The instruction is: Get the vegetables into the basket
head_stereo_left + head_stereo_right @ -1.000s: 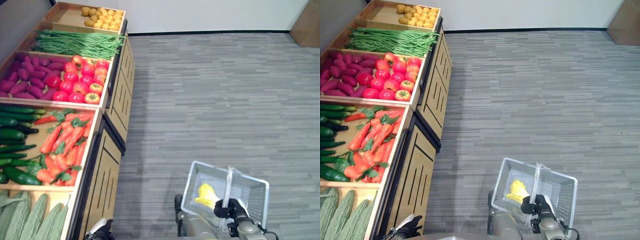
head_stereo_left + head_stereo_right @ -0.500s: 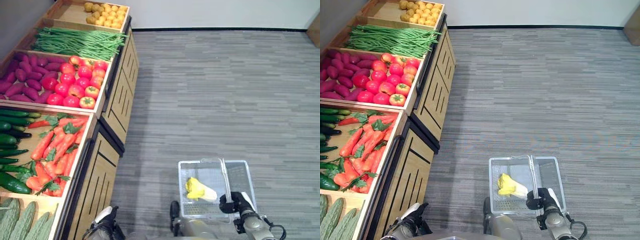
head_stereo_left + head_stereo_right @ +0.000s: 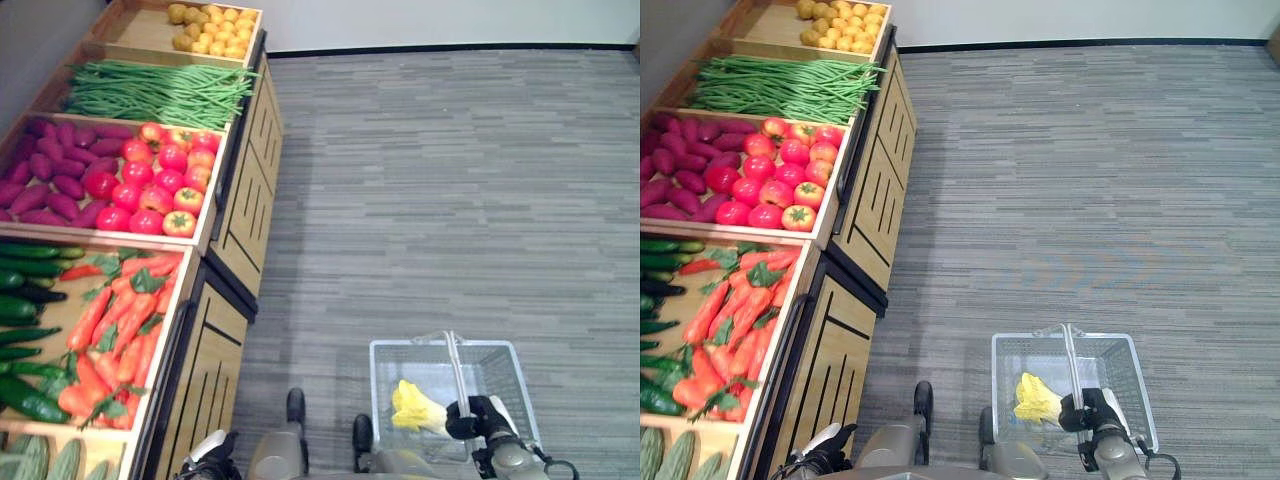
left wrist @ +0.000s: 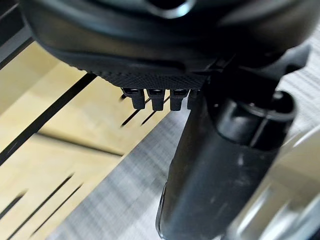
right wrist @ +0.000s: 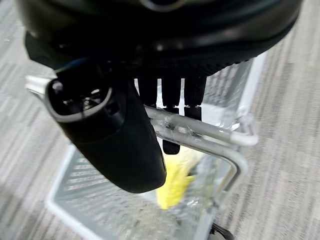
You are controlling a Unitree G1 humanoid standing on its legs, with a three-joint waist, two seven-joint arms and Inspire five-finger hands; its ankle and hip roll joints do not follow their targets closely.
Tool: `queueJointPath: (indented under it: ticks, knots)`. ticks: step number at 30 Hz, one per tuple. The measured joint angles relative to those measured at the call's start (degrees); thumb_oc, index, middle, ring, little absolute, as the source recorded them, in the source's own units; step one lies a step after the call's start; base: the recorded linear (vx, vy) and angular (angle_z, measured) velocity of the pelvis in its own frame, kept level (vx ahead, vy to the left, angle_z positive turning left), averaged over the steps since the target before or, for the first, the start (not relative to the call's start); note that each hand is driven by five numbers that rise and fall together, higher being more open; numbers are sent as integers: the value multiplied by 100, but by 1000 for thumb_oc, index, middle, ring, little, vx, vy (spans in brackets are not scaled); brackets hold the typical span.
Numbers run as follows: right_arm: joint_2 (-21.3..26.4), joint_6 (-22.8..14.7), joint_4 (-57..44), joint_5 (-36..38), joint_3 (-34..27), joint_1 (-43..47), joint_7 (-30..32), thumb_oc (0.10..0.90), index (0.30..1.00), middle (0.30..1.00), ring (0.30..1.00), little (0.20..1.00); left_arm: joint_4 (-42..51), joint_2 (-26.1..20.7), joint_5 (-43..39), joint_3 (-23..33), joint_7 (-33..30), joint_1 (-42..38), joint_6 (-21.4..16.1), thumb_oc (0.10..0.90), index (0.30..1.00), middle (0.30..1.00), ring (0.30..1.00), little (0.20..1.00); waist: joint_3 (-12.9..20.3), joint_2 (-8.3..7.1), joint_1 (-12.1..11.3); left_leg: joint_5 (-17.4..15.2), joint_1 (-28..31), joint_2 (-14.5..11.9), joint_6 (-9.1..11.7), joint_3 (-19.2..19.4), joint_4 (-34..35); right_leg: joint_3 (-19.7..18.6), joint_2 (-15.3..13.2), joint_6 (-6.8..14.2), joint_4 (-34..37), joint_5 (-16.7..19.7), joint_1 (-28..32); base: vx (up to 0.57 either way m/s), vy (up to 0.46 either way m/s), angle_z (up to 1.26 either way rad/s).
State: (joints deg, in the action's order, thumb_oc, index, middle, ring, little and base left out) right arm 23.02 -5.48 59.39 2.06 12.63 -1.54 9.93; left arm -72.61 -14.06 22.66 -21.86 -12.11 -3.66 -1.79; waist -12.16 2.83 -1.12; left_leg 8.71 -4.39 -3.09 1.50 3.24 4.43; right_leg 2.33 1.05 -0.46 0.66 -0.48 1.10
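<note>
Bright, even overhead light with soft shadows; both wrist views are blurred up close, head views clear.

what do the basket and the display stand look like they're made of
The basket looks like pale, translucent plastic mesh with a silvery handle, probably metal given its gloss; the right hand is curled round that handle. The display stand looks like light matte wood or wood-look board, judging by its grain-toned panels with dark slots and trim; which one, the views leave open.
</note>
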Motion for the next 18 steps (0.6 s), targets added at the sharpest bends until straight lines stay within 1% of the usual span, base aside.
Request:
queueJointPath:
  ticks: [2, 3, 5, 6, 7, 8, 12, 16, 18]
  knots:
    - [-62, -15, -87, -1, 9, 140, -6, 400, 300, 300, 300, 300, 100, -68, -2, -8, -21, -115, -17, 900, 1000, 1000, 1000, 1000, 17, -23, 9, -120, 67, 164, -163, 175, -3, -152, -180, 157, -376, -218, -178, 68, 154, -33]
    - [-185, -14, -93, 0, 14, 249, -11, 400, 300, 300, 300, 300, 101, -130, -6, -3, -26, -269, -38, 900, 1000, 1000, 1000, 1000, 34, -56, 7, -182, 89, 280, -251, 230, 3, -201, -299, 227, -449, -296, -206, 59, 99, -22]
    - [-321, -16, -99, -2, 20, 331, -55, 400, 300, 300, 300, 300, 169, -132, 0, -47, -33, -292, -96, 900, 1000, 1000, 1000, 1000, 58, -102, -8, -206, 120, 326, -287, 269, 5, -250, -364, 319, -545, -358, -240, 53, 51, -10]
    - [-392, -20, -109, -2, 23, 332, -79, 400, 300, 300, 300, 300, 189, -136, -1, -48, -39, -291, -94, 900, 1000, 1000, 1000, 1000, 88, -152, -24, -225, 134, 358, -305, 268, 5, -247, -394, 364, -568, -403, -240, 91, 69, -4]
    - [-471, -17, -96, -2, 23, 323, -101, 400, 300, 300, 300, 300, 189, -140, -3, -52, -41, -279, -84, 900, 1000, 1000, 1000, 1000, 129, -220, -89, -261, 162, 382, -322, 284, 5, -259, -411, 354, -563, -431, -219, 71, 37, -3]
    - [-491, -16, -95, -3, 23, 308, -120, 400, 300, 300, 300, 300, 183, -142, -3, -53, -40, -249, -66, 900, 1000, 1000, 1000, 1000, 148, -250, -114, -270, 186, 385, -325, 288, 9, -265, -413, 354, -549, -432, -193, 89, 55, -5]
    - [-498, -13, -25, -6, 22, 295, -124, 400, 300, 300, 300, 300, 169, -159, 1, -57, -33, -48, -24, 900, 1000, 1000, 1000, 1000, 248, -348, -115, -278, 205, 385, -333, 287, 9, -261, -409, 354, -530, -434, -169, 51, 50, -1]
    - [-495, 7, -7, -25, 22, 200, -124, 400, 300, 300, 300, 300, 152, -159, 1, -77, -9, 120, 1, 900, 1000, 1000, 1000, 1000, 306, -397, -122, -331, 261, 391, -355, 291, -3, -264, -411, 361, -557, -438, -133, 6, 59, -2]
    - [-495, 8, -7, -92, 24, 205, -124, 400, 300, 300, 300, 300, 100, -152, 2, -90, 8, 150, 3, 900, 1000, 1000, 1000, 1000, 313, -397, -128, -392, 284, 386, -436, 311, 1, -271, -403, 412, -806, -469, -229, 10, 27, -10]
